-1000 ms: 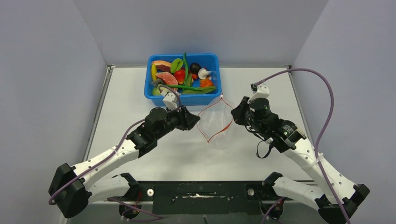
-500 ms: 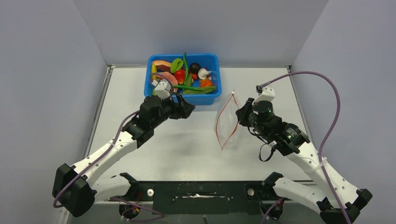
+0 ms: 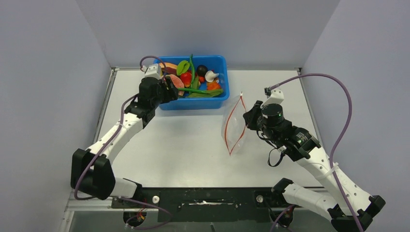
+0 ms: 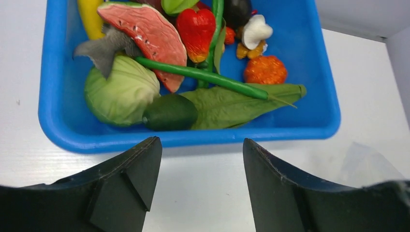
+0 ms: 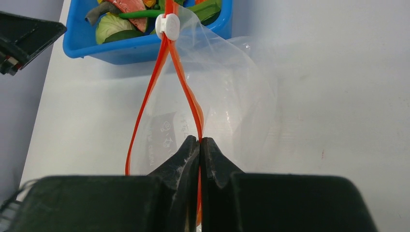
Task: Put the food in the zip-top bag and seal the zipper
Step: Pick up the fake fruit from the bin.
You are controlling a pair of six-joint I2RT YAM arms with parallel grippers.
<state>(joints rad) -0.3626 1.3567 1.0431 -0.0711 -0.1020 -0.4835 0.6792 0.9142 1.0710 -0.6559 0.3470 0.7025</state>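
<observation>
A robot lab: plain grey walls (image 3: 48, 72) enclose a white table (image 3: 193, 140).

Unzipped clear bag (image 5: 232, 92), food (image 4: 159, 38) in tub (image 4: 193, 137)

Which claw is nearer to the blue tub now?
Left. The left claw hangs open at the near wall of the blue tub; the right claw grips the zip-top bag, farther right.

Pale grey-white table (image 3: 183, 145), matte, with a few small specks on it. Metal edging shows along the left and far sides. Blue tub (image 3: 203, 102) sits flat at the far edge, left of centre. Clear bag (image 3: 236, 126) is right of centre, near the tub's right corner, belly hanging from the right claw, mouth raised. Black rail (image 3: 208, 198) runs along the near edge.
</observation>
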